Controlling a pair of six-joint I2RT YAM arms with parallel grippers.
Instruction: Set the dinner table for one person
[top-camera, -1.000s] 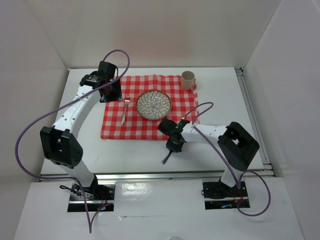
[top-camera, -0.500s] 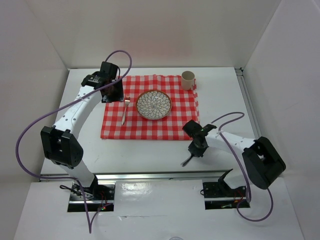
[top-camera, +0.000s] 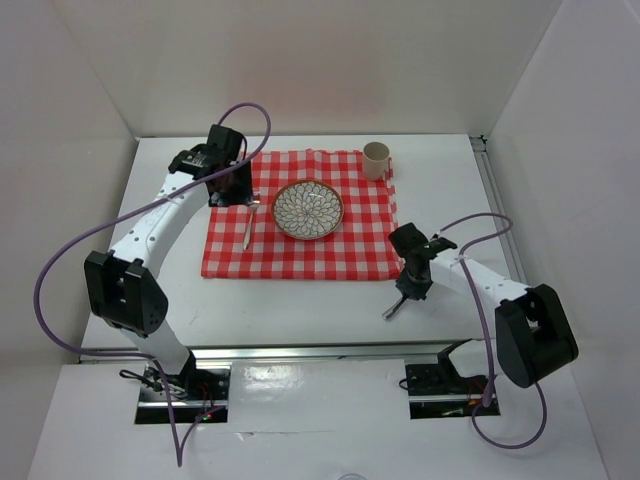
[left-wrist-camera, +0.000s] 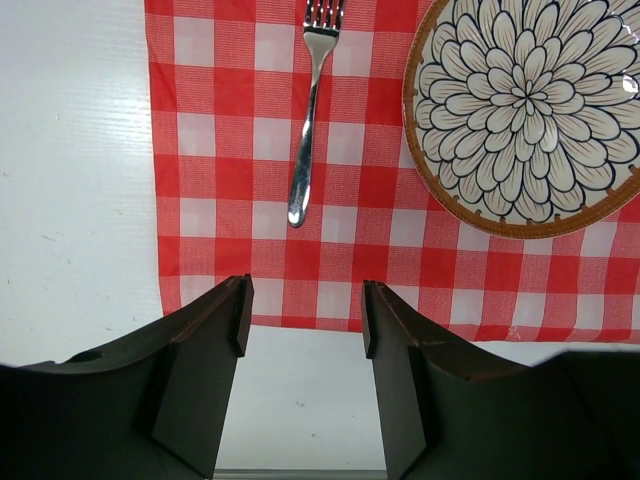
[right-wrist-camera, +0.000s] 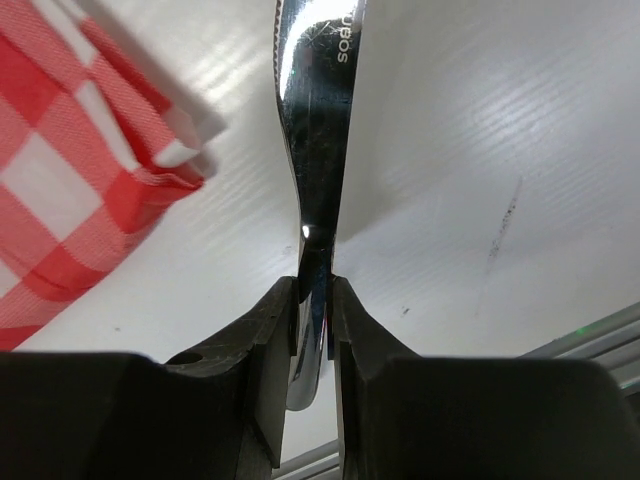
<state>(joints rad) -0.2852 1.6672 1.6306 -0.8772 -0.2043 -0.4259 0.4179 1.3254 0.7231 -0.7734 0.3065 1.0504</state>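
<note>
**Laying the place:** The white desk (top-camera: 300, 310), the dinner table being set for one, fills the middle of the overhead view, with its silver rail at 6 o'clock. A red-and-white checked cloth (top-camera: 300, 258) lies across its centre and carries a flower-patterned plate (top-camera: 308, 209). A beige cup (top-camera: 376, 159) stands at 1 o'clock of the plate, and a fork (top-camera: 249, 222) lies just beside the plate at 9 o'clock.

The left claw (left-wrist-camera: 303, 315) hangs released and empty at 10 o'clock of the plate. The right claw (right-wrist-camera: 315, 300) is clenched on a knife (right-wrist-camera: 318, 120) over bare desk at 4 o'clock of the plate, just off the cloth's near corner.

Placing the knife appears to be the step in hand. The next move likely calls for laying it at 3 o'clock of the plate, parallel to the fork, before letting go.

From above, the knife is only a thin sliver under the claw. Whether its tip touches the desk cannot be told. The wrist view cuts off the blade's end, and the fingers hide part of the handle.
</note>
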